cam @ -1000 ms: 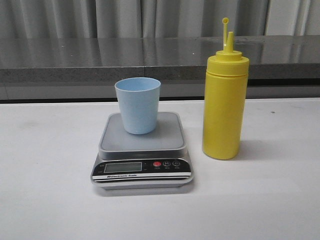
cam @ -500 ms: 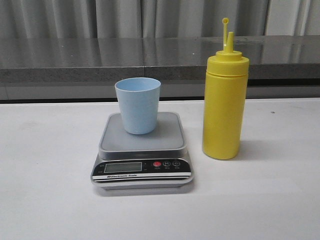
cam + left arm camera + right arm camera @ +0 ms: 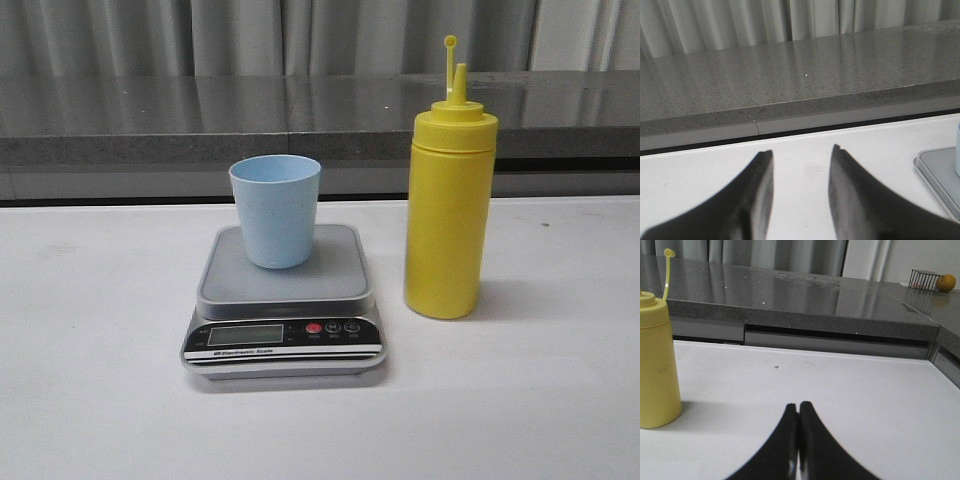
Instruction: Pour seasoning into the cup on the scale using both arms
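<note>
surroundings first: white tabletop [image 3: 90, 400] carries only the scale [image 3: 285, 300], cup [image 3: 276, 210] and seasoning bottle [image 3: 449, 215]; no arm shows in the front view. scale sits near table centre with its black panel, lcd and red button [image 3: 314, 327] facing the camera. pale blue cup stands upright on the back half of the platform, mouth up, inside looks empty as far as the angle allows. yellow bottle stands upright on the table just to the right of the scale, apart from it, nozzle up and its tethered tip cap [image 3: 450, 42] sticking straight up beside it on its strap (nozzle uncapped). nothing lies between bottle and cup.

behind the table: grey speckled stone ledge [image 3: 140, 115] running the full width, pale pleated curtain [image 3: 240, 35] above it. in the right wrist view a small wire rack [image 3: 923, 279] and an orange round object [image 3: 945, 282], possibly a fruit, sit far off on the ledge.

left gripper [image 3: 800, 155]: fingers spread with bare table showing between them, holding nothing; a corner of the scale and a sliver of cup at that view's edge. right gripper [image 3: 798, 407]: fingertips pressed together, nothing between them, over bare table; the bottle stands well off to one side in its view, not touched.
</note>
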{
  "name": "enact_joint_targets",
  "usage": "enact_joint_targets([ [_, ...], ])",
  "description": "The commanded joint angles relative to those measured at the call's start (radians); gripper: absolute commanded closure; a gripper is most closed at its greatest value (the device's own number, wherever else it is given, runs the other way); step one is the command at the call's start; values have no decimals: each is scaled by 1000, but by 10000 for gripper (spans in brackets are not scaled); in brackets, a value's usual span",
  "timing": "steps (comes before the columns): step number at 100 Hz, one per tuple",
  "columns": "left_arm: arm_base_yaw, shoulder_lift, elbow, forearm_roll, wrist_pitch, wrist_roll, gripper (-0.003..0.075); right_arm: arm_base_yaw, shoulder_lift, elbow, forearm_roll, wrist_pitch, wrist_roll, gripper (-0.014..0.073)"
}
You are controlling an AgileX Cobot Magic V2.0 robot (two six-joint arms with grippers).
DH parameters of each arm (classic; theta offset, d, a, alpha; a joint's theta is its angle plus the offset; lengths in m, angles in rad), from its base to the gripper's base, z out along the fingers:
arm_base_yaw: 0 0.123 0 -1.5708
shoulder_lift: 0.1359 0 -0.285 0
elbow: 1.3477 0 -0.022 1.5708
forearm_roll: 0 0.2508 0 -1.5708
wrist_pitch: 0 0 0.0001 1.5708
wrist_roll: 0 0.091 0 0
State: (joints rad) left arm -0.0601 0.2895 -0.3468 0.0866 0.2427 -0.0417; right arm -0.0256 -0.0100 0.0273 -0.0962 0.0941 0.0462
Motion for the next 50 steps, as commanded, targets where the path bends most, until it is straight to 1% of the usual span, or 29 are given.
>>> enact_joint_targets([
  [1, 2, 6, -26, 3, -87, 1, 614, -2, -15, 1, -9, -82, -4, 713],
  [11, 2, 6, -26, 3, -87, 1, 738, -2, -15, 1, -9, -82, -4, 713],
  [50, 2, 6, -26, 1, -87, 1, 738, -2, -15, 1, -9, -82, -4, 713],
])
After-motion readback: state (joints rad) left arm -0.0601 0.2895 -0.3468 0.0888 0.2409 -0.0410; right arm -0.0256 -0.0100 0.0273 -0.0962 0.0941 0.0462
